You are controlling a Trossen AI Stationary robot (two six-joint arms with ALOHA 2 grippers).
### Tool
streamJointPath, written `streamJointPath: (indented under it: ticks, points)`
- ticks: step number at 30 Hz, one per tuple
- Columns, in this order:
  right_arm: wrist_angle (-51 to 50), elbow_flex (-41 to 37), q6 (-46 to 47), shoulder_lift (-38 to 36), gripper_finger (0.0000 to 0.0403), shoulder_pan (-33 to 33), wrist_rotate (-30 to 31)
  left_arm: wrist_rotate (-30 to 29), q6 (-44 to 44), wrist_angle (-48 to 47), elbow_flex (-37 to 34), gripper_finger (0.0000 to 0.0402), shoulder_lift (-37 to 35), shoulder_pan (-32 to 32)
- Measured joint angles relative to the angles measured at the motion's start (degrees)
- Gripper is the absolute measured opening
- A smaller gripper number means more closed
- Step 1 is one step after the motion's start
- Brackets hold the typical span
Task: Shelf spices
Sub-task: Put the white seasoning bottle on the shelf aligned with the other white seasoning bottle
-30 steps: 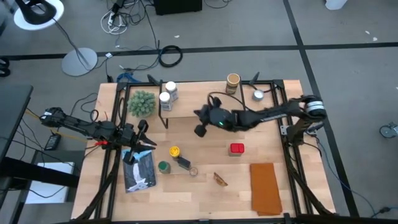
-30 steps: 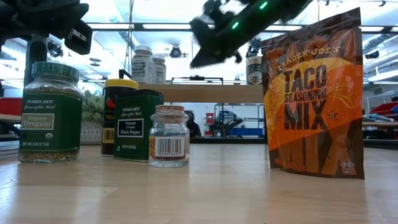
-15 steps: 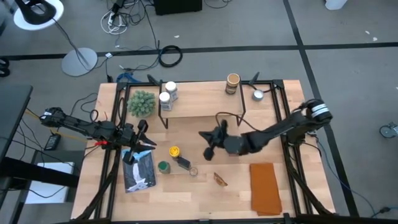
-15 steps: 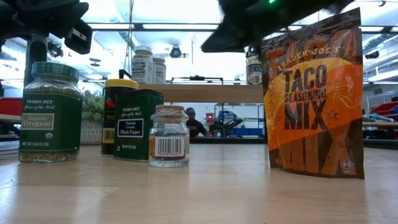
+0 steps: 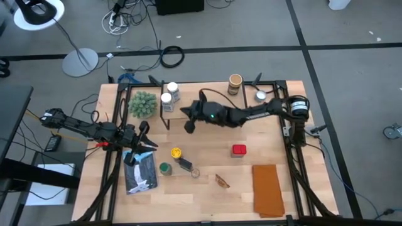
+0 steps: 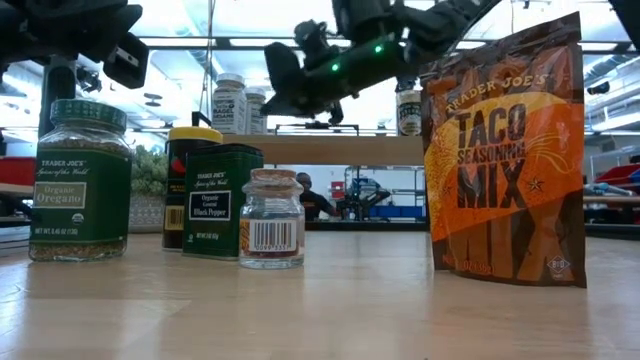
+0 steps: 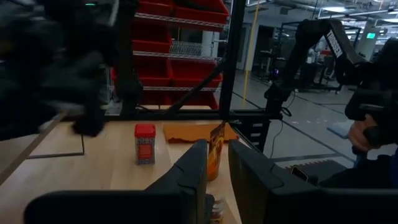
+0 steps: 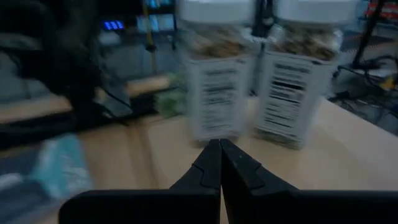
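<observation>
Above the table, in the high view, my right gripper [image 5: 189, 126] hangs at the front edge of the low riser shelf with a light wood top and black wire legs [image 5: 207, 100], while my left gripper [image 5: 143, 135] waits near the table's left side. Two white-lidded spice jars [image 5: 169, 94] stand at the shelf's left end and a tan cylindrical container [image 5: 235, 83] stands further right on it; the red tin [image 5: 239, 150], yellow-lidded jar [image 5: 176, 152] and green-lidded jar [image 5: 164, 168] remain on the tabletop.

In the low view, my right arm reaches across above the shelf plank, empty.

In the left wrist view, my left fingers [image 7: 199, 168] stand slightly parted, holding nothing.

In the right wrist view, my right fingers [image 8: 212, 163] are pressed together with nothing between them, pointing at the two white-lidded jars.

By my judgement, this is an approach: next I must part the fingers and move to the white-lidded jars at the shelf's left end.
</observation>
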Motion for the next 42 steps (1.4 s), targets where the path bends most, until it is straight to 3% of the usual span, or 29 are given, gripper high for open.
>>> streamJointPath:
  ticks: [7,13,20,25,42]
  points:
    - [-6.1,7.6,-2.4,3.2,0.0000,-4.8,-0.5,0.0,0.0,0.3,0.0,0.0069,0.0,0.0]
    - [-8.2,9.4,-3.8,3.4,0.0000,-8.2,-0.7,0.0,0.0,0.2,0.0,0.0069,0.0,0.0]
    - [-6.2,9.6,-3.6,3.4,0.0000,-11.7,-7.3,0.0,0.4,0.5,0.0,0.0069,0.0,0.0]
    - [-3.9,9.7,-3.7,3.4,0.0000,-12.2,-9.8,0.0,1.2,0.8,0.0,0.0069,0.0,0.0]
    - [-15.9,21.9,-5.8,9.1,0.0000,-12.5,-11.0,0.1,1.1,0.1,0.0,0.0069,0.0,0.0]
